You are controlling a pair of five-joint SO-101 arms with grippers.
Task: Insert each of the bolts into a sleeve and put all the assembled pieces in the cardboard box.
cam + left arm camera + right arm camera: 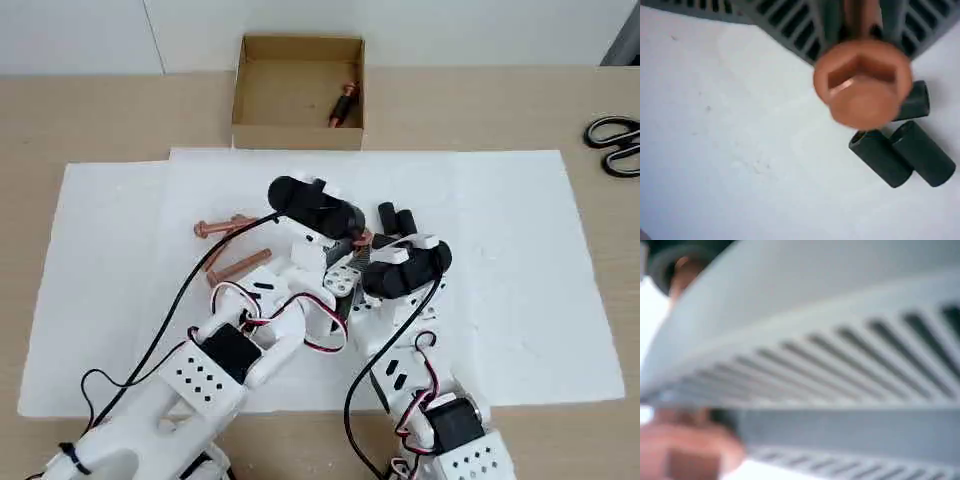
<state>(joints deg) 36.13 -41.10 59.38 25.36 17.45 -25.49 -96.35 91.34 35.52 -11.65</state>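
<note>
My left gripper [350,246] is shut on a copper bolt [862,85], whose hexagonal head faces the left wrist camera. My right gripper [380,256] sits tight against it at the middle of the white sheet. In the right wrist view a blurred bolt head [685,455] and a dark sleeve end [667,265] lie close to a ribbed white gripper surface. Loose black sleeves [396,218] lie just beyond the grippers, and in the left wrist view three sleeves [880,157] lie below the bolt. Three bolts [225,228] lie to the left. One assembled piece [345,104] lies in the cardboard box [250,95].
The white foam sheet [520,260] covers the middle of the wooden table. Black scissors [615,143] lie at the right edge. The arms' black cables [175,310] trail over the sheet's near left part.
</note>
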